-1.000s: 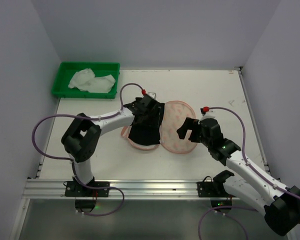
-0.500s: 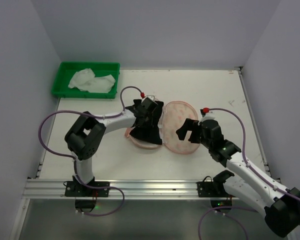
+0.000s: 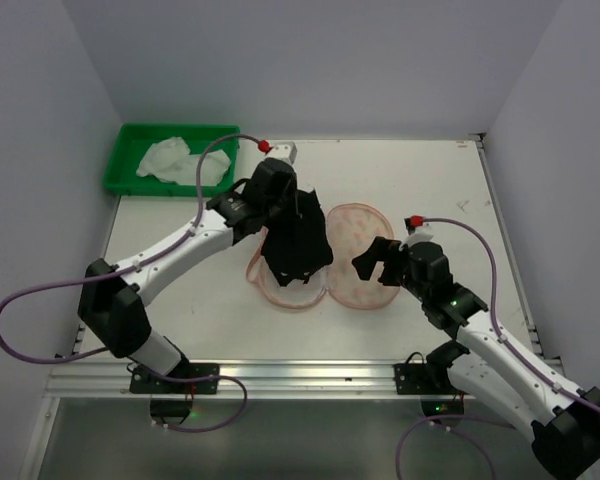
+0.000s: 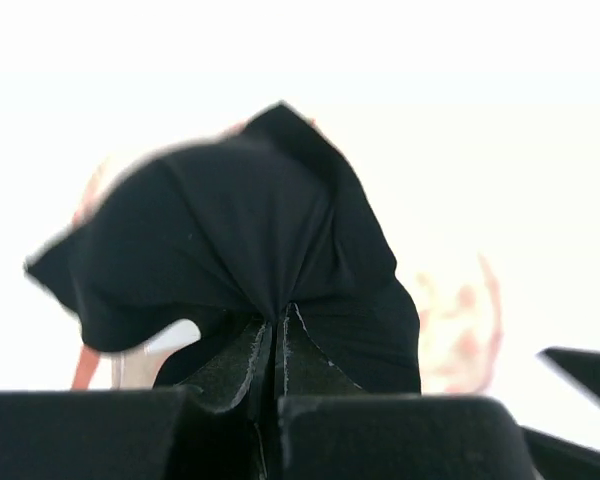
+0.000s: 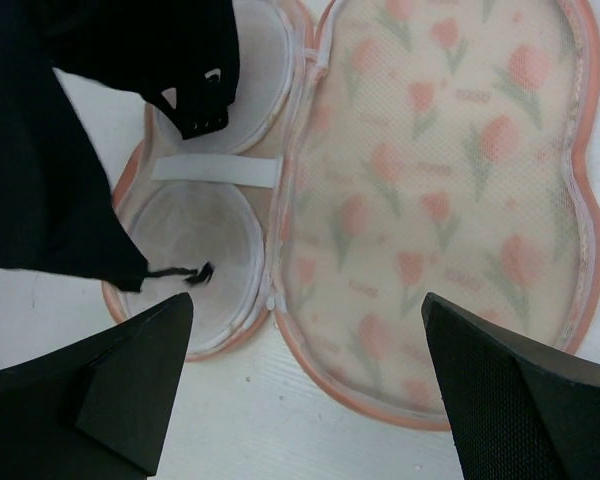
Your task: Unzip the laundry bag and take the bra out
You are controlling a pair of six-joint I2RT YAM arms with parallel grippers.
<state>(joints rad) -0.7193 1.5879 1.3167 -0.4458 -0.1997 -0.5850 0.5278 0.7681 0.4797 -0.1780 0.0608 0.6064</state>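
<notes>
Black bra aloft, laundry bag open

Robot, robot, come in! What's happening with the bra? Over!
Left fingers shut on bra, dangling over open laundry bag. Right fingers open, hovering near bag. Nothing in the way. Over.

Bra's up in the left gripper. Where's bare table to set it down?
Best: the far strip of table beyond the laundry bag, from the green tray to the right edge. Also bare: right of the bag, past the right gripper. Crowded: the centre, where the bra hangs over the open bag; the tray holds white cloth.
</notes>
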